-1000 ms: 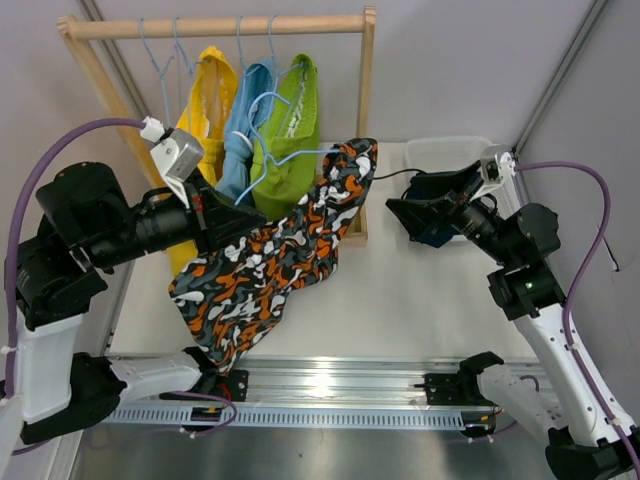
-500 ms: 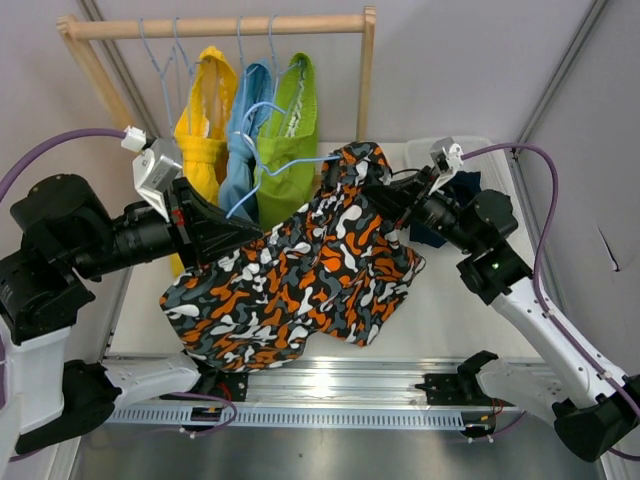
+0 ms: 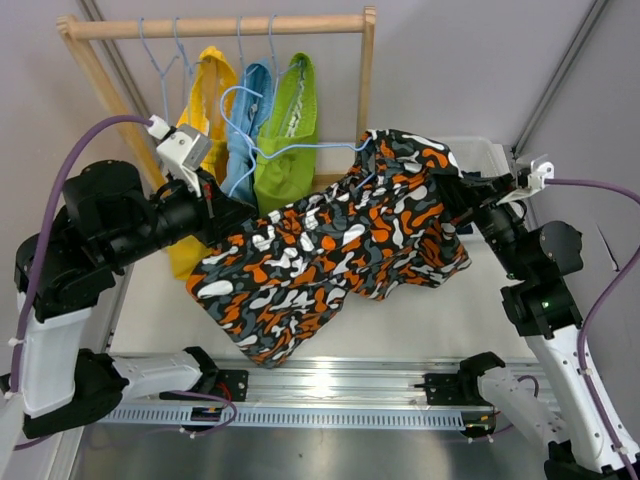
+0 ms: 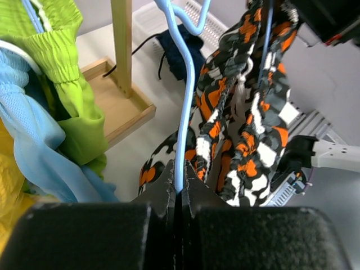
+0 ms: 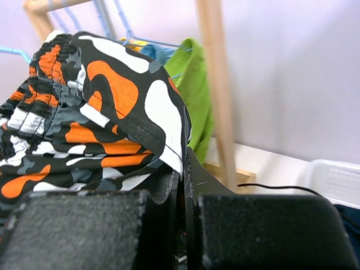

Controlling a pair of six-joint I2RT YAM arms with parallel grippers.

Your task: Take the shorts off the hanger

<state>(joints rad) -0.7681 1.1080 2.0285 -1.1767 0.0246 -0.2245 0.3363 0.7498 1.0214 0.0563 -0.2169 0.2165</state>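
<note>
left gripper (image 4: 179,194) clenched on blue hanger (image 4: 181,112) | right gripper (image 5: 184,169) pinched patterned shorts (image 3: 340,240), stretched mid-air right of rack (image 3: 220,25) | risk was waistband snagging the hanger, so fabric slipped free

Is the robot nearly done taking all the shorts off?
Not yet. Done: the navy shorts lie in the white bin. In hand: the left jaws pinch the blue hanger, and the right jaws grip the patterned shorts, which seem partly on it. Left: the yellow shorts, light blue shorts and lime green shorts hang on the rack.
</note>
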